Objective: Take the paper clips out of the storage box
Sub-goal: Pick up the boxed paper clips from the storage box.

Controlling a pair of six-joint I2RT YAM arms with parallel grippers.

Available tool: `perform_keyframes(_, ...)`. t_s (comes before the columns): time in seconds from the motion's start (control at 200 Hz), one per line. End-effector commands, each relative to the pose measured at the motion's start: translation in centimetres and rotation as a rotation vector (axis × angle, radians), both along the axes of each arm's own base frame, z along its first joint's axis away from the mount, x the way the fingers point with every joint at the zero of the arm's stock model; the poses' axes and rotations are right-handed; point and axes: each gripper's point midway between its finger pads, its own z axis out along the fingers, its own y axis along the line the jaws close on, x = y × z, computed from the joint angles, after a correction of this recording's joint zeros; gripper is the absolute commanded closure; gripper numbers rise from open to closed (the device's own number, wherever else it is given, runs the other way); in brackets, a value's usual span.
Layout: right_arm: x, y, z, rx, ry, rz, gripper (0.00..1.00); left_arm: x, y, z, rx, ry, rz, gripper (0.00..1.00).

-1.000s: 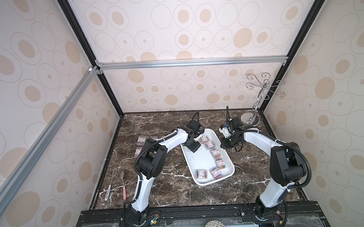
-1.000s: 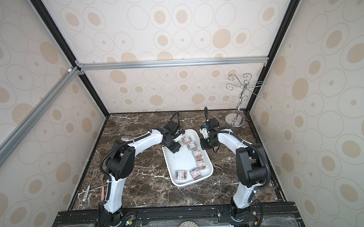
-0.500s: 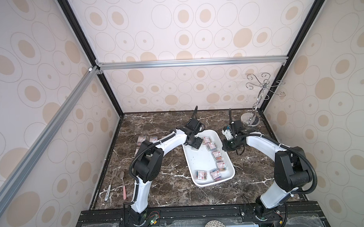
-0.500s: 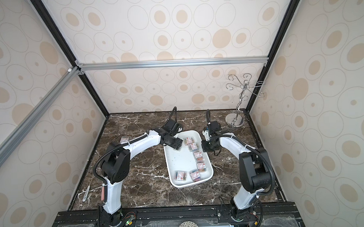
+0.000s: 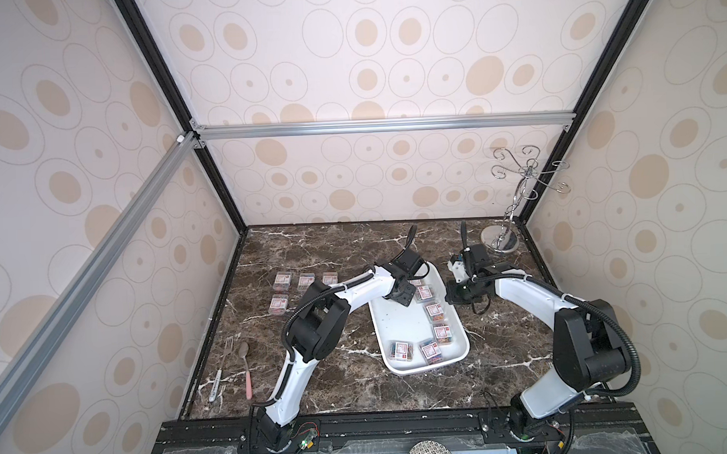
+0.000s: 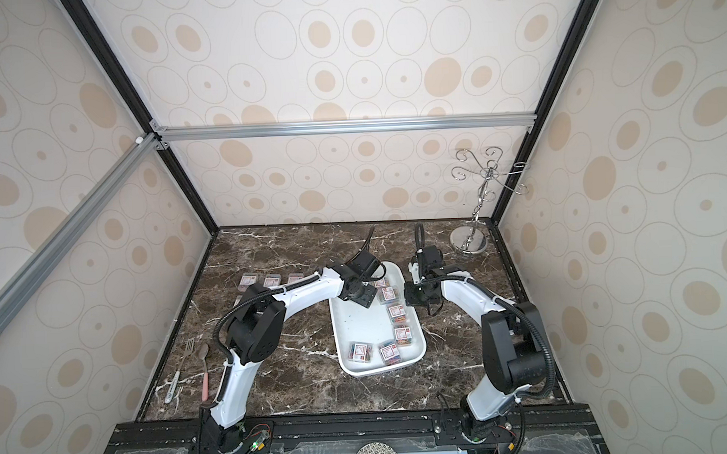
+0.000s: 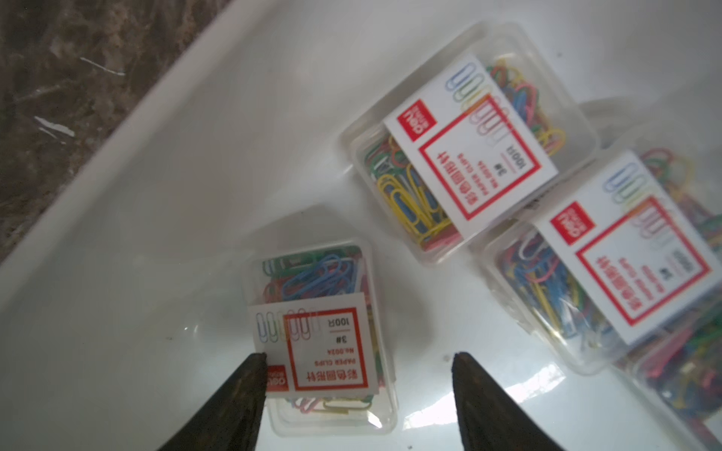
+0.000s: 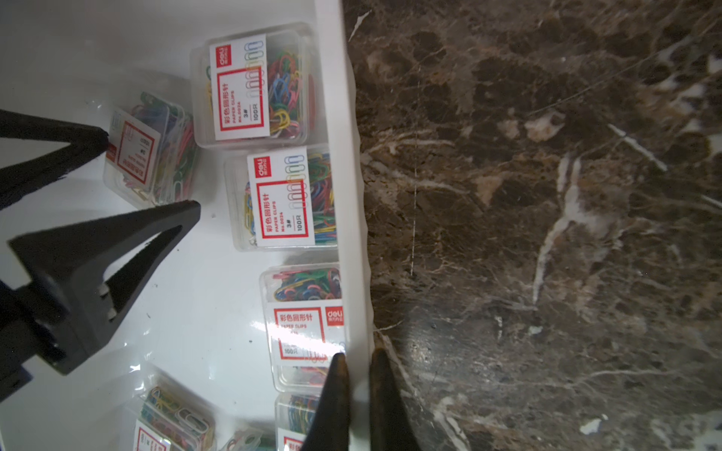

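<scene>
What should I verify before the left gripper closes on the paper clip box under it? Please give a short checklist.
1. Left gripper open: ok.
2. Paper clip box between its fingers: ok, but off-centre, with one finger at the label's edge.
3. Neighbouring boxes apart from that box: ok.
4. Right gripper shut on the storage box rim, steadying it: ok.
5. Fingers low enough to catch the box's sides: cannot tell.
6. Bare marble table beside the four boxes lying outside: ok.
</scene>
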Motion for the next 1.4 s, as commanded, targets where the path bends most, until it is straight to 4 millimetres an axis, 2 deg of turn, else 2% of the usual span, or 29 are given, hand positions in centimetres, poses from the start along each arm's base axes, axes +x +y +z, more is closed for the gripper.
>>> perform_keyframes(0.0, -0.2, 0.0, -0.6, 0.018, 0.017, -0.055, 1.0, 0.9, 0.6, 1.2, 0.016, -0.034, 0.063, 0.26)
perform_keyframes(0.305, -0.6, -0.2, -0.9, 0.002, 0.021, -0.04, 1.0, 1.4, 0.8, 0.9, 0.052, -0.043, 0.063, 0.24)
perform_keyframes(0.46, -0.7, -0.3, -1.0, -0.005, 0.022, -0.033, 1.0, 2.1, 0.6, 0.8, 0.058, -0.047, 0.053, 0.23)
perform_keyframes(0.655, -1.2, -0.7, -1.3, -0.028, 0.026, -0.023, 1.0, 3.2, 1.3, 0.9, 0.027, -0.051, 0.086, 0.24)
perform_keyframes(0.86, -1.4, -1.0, -1.4, -0.044, 0.03, -0.017, 1.0, 3.0, 0.7, 0.7, -0.026, -0.032, 0.059, 0.28)
perform_keyframes(1.03, -1.5, -1.1, -1.4, -0.05, 0.032, -0.018, 1.0, 2.7, 1.6, 0.0, -0.014, -0.018, 0.073, 0.33)
perform_keyframes(1.396, -1.7, -1.4, -1.4, -0.069, 0.032, -0.012, 1.0, 2.5, 2.1, -0.4, -0.086, 0.005, 0.065, 0.38)
